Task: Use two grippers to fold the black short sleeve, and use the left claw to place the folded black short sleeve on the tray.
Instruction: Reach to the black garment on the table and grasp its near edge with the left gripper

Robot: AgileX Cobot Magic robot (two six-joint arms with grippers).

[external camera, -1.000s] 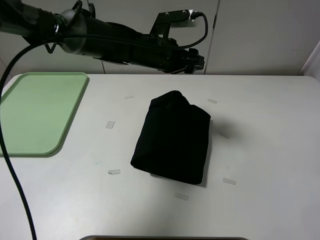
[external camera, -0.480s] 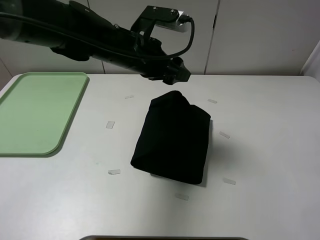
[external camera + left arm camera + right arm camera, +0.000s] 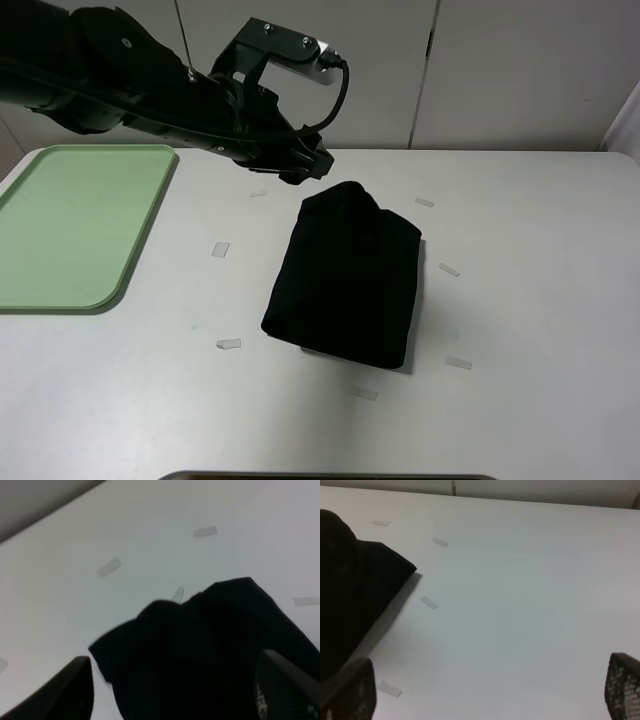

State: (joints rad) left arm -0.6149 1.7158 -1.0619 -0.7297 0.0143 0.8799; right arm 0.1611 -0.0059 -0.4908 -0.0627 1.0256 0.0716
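Shirt (image 3: 345,280) folded, mid-table (image 3: 540,260), well apart from tray (image 3: 75,225). Left gripper (image 3: 305,165) above its far edge, fingers (image 3: 75,690) spread, empty. Right fingers (image 3: 350,690) spread, empty. Risk: pinching only the top layer would unfold it in transit.

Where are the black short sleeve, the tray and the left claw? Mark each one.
black short sleeve (image 3: 345,285): exterior high view, middle of the folded cloth.
tray (image 3: 75,225): exterior high view, bare green floor.
left claw (image 3: 305,168): exterior high view, tip of the arm above the shirt's far end.
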